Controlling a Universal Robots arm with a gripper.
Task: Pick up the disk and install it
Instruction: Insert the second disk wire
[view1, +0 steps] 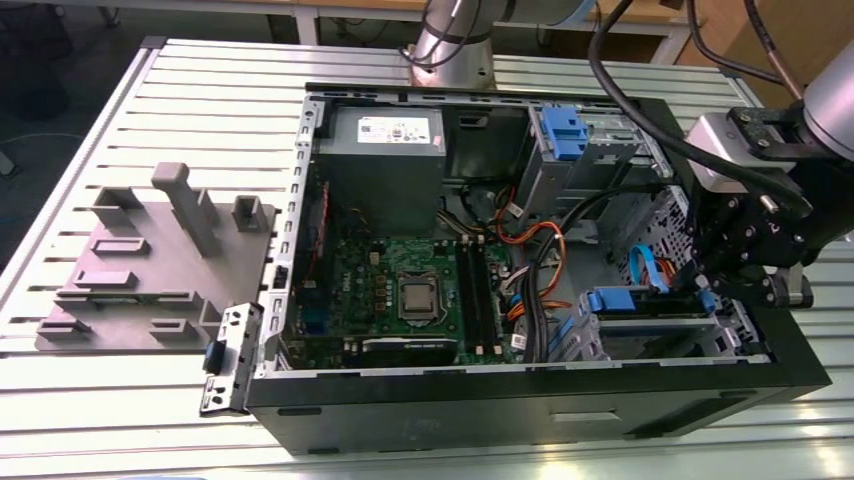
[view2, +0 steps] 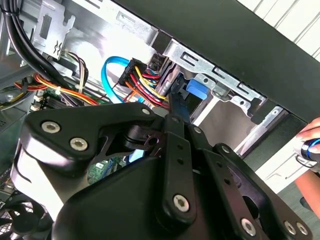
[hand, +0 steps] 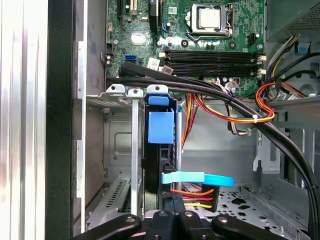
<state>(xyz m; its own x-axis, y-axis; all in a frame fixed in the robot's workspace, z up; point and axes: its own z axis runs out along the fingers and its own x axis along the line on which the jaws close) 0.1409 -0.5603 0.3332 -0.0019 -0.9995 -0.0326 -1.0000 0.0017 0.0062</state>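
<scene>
Inside the open computer case (view1: 534, 395), at the exterior view's right, the gripper (view1: 747, 275) hangs over the lower drive cage (view1: 661, 335). The disk (hand: 161, 145) stands on edge in that cage, its blue front tab facing outward in the first wrist view, with metal cage walls close on both sides. In the exterior view the same blue tab shows at the cage mouth (view1: 621, 300), just beside the gripper's black linkage. In both wrist views the fingertips sit right at the disk's rear edge, but whether the jaws are clamped on it or released cannot be told, since the linkage hides the contact.

A light-blue data cable (hand: 197, 178) and a red-yellow-black power lead (hand: 192, 196) lie just behind the disk. The motherboard (view1: 414, 290) lies flat on the case floor. A second blue-fronted caddy (view1: 561, 135) sits in the upper cage, well apart. A grey fixture block (view1: 154, 260) rests on the slatted table (view1: 200, 90), at the exterior view's left of the case.
</scene>
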